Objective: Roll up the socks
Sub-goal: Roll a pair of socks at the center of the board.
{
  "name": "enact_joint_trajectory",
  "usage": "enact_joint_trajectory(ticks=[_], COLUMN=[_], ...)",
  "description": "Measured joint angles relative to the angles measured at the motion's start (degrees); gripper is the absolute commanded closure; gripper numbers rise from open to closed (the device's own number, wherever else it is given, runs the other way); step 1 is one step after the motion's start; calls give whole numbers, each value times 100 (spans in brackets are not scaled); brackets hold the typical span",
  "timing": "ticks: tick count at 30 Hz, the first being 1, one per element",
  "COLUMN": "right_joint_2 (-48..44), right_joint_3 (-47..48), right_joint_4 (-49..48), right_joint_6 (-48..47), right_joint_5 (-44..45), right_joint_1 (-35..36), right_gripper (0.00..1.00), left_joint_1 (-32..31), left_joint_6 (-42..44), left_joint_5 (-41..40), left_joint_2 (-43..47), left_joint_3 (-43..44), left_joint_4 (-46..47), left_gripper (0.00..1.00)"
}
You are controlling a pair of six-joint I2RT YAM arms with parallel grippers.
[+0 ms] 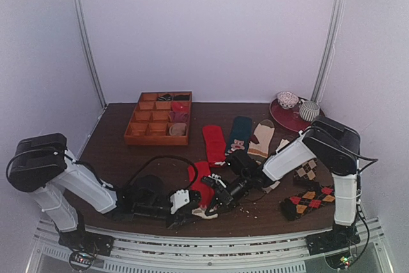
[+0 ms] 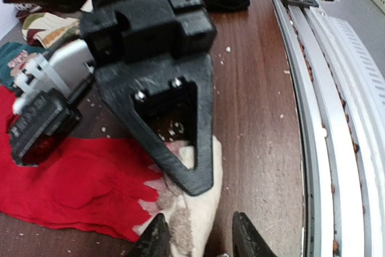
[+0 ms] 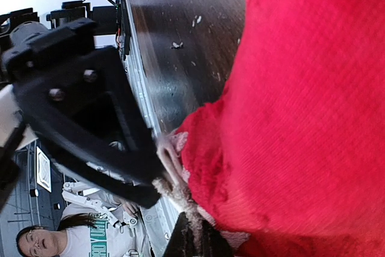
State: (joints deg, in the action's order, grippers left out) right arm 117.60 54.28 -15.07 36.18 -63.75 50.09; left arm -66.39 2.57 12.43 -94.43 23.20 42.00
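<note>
Top view, sock in hand: The red sock with the cream end [image 1: 200, 181] lay flat at the bottom middle of the worktop [image 1: 115, 151]. It was not rolled yet.
Top view, arms: The left arm [image 1: 83, 187] reached in from the lower left and the right arm [image 1: 291, 155] from the right. Both sets of jaws met at the cream end.
Top view, other socks: A plain red sock [image 1: 214, 142], a dark teal sock [image 1: 240, 132] and a beige striped sock [image 1: 262, 137] lay side by side above it. The argyle socks [image 1: 308, 199] lay at the lower right.
Left wrist view, left jaws: They stood partly apart at the bottom edge, with the cream end between them.
Left wrist view, right jaws: A big black tip pressed on the cream end in the middle. Only one finger showed, so I could not tell if they were closed.
Right wrist view, sock: Red cloth filled the right side. The cream edge was bunched at the bottom middle, touching a black tip.
Doing it well: I think the roll was just starting. One set of jaws should hold the cloth down while the other tucks the cream edge over, tight and even. Go slowly, since soft cloth slips and springs open.
</note>
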Motion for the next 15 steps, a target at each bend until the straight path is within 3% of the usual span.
enact_joint_trajectory(ticks=[8,12,15], right_joint_2=[0,2,2], right_joint_3=[7,-13,-48], right_joint_4=[42,37,37], right_joint_6=[13,48,105], right_joint_5=[-24,-59,-120], right_joint_1=[-20,-35,-35], right_gripper=[100,100,100], left_joint_1=[0,4,22], left_joint_6=[15,13,-4], left_joint_5=[225,238,234], left_joint_2=[-487,-610,-734], left_joint_3=[96,205,354], left_joint_4=[168,188,136], left_gripper=[64,85,94])
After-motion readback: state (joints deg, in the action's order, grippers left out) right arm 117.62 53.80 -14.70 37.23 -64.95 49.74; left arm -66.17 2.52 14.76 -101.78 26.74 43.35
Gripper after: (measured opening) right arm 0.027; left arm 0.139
